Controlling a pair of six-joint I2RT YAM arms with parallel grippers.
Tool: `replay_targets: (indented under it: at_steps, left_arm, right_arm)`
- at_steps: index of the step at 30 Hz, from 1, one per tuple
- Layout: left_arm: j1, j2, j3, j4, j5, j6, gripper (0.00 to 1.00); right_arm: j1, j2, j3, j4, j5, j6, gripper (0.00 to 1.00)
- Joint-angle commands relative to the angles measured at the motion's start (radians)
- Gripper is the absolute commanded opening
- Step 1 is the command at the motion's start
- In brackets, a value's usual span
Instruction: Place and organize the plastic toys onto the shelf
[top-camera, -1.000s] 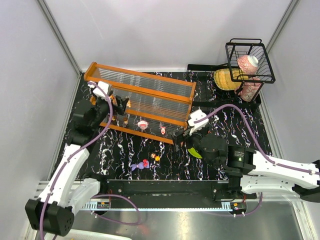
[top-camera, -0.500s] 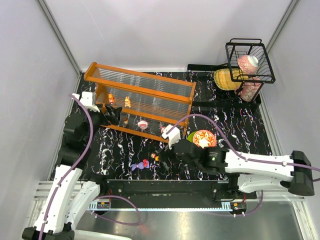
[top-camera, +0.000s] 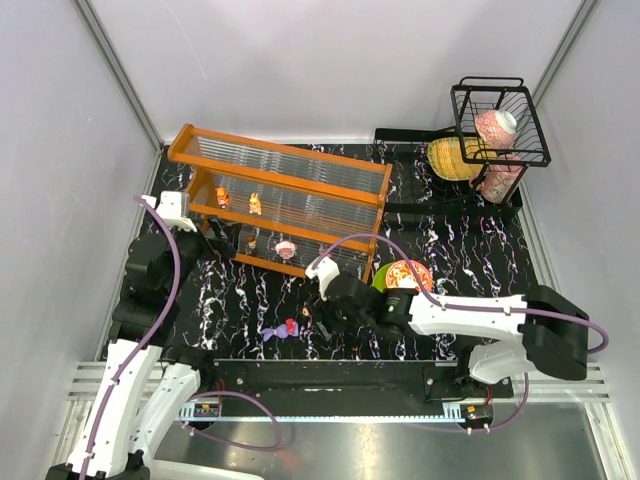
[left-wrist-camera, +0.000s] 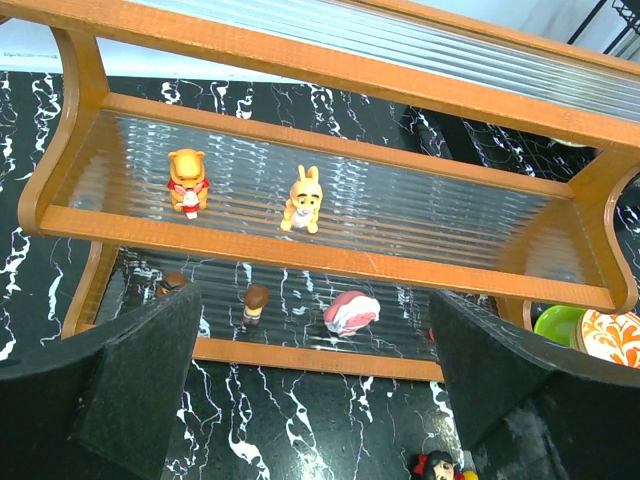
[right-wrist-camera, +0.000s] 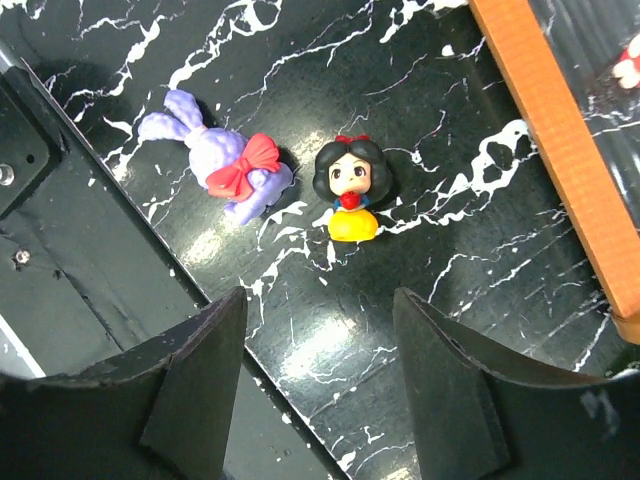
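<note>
Just beyond the right gripper (right-wrist-camera: 318, 340), whose fingers stand wide apart and hold nothing, a black-haired figurine (right-wrist-camera: 350, 186) and a purple bunny (right-wrist-camera: 228, 160) with a red bow lie just beside each other on the black marbled counter (right-wrist-camera: 470, 280), near the shelf (right-wrist-camera: 555, 140). The left gripper (left-wrist-camera: 312, 390) is likewise spread wide and empty, facing the shelf front. An orange bear (left-wrist-camera: 187, 180) and a yellow rabbit (left-wrist-camera: 302, 200) stand upright on one ribbed tier. A brown-haired figure (left-wrist-camera: 255, 303) and a pink-and-white one (left-wrist-camera: 350, 312) sit on the level below.
</note>
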Motion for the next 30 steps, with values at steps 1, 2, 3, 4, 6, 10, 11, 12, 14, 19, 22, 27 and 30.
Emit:
replay_targets:
  at_steps: [1, 2, 3, 4, 6, 10, 11, 12, 14, 19, 22, 27, 30]
  left_arm:
    - [-0.001, -0.014, 0.002, 0.011, 0.002, -0.008, 0.99]
    - [-0.001, -0.014, 0.004, 0.011, 0.002, -0.008, 0.99]
    - [-0.001, -0.015, 0.004, 0.011, -0.007, -0.010, 0.99]
    - [-0.001, -0.015, 0.005, 0.008, -0.019, -0.014, 0.99]
    - [-0.001, -0.020, 0.007, 0.004, -0.056, -0.028, 0.99]
    - [-0.001, -0.026, 0.016, 0.006, -0.067, -0.025, 0.99]
    - [-0.001, -0.024, 0.018, 0.008, -0.065, -0.019, 0.99]
    - [-0.001, -0.021, 0.021, 0.008, -0.065, -0.016, 0.99]
    - [-0.001, -0.018, 0.027, 0.008, -0.064, -0.011, 0.99]
    - [-0.001, -0.015, 0.033, 0.009, -0.068, -0.002, 0.99]
    - [-0.001, -0.015, 0.033, 0.009, -0.073, 0.001, 0.99]
    - [-0.001, -0.014, 0.032, 0.009, -0.079, 0.004, 0.99]
    - [-0.001, -0.015, 0.028, 0.009, -0.079, 0.006, 0.99]
  right_arm:
    - [-0.029, 0.066, 0.022, 0.088, -0.108, -0.012, 0.65]
    - [-0.031, 0.077, 0.027, 0.093, -0.114, -0.015, 0.65]
    - [-0.032, 0.089, 0.032, 0.094, -0.119, -0.019, 0.65]
    - [-0.039, 0.100, 0.041, 0.100, -0.122, -0.024, 0.64]
    - [-0.043, 0.130, 0.045, 0.108, -0.131, -0.031, 0.63]
    - [-0.069, 0.172, 0.058, 0.128, -0.129, -0.044, 0.60]
    - [-0.075, 0.175, 0.056, 0.132, -0.132, -0.047, 0.60]
    - [-0.081, 0.176, 0.053, 0.137, -0.137, -0.047, 0.60]
    - [-0.097, 0.187, 0.055, 0.145, -0.145, -0.050, 0.60]
    - [-0.117, 0.227, 0.071, 0.175, -0.182, -0.061, 0.60]
    - [-0.128, 0.247, 0.079, 0.183, -0.200, -0.067, 0.60]
    - [-0.140, 0.265, 0.087, 0.192, -0.214, -0.074, 0.59]
    - [-0.149, 0.279, 0.093, 0.195, -0.220, -0.076, 0.56]
